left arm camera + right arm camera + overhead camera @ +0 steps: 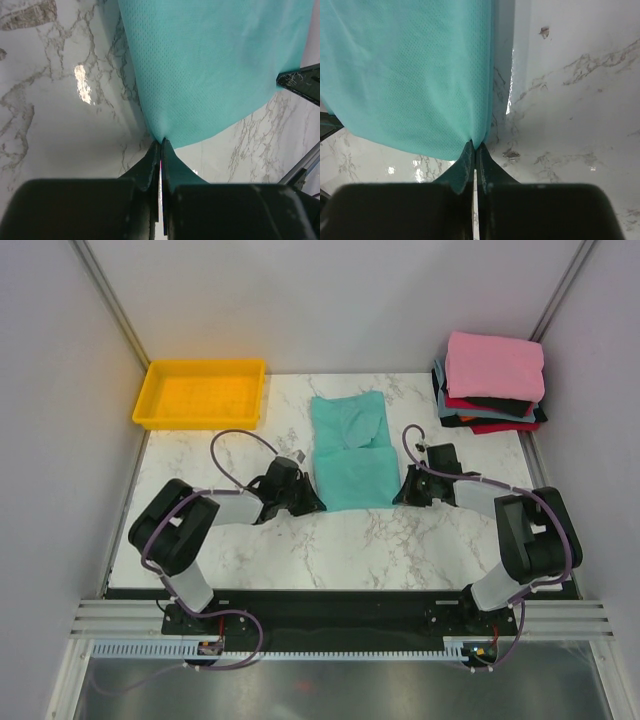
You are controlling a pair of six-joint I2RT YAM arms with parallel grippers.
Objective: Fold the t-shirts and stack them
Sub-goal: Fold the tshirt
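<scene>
L gripper (161, 143) & R gripper (474, 146) each clamped on near corners of soft teal cloth t-shirt (352, 455), white marble tabletop (400, 540).

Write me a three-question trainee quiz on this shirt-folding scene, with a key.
1. True or false: the left gripper is shut on a near corner of the teal t-shirt.
2. Which colour tops the stack of folded shirts? A pink, B orange, C black.
3. Fill in: the yellow tray sits at the table's far ___ corner.
Key: 1 true; 2 A; 3 left.
</scene>
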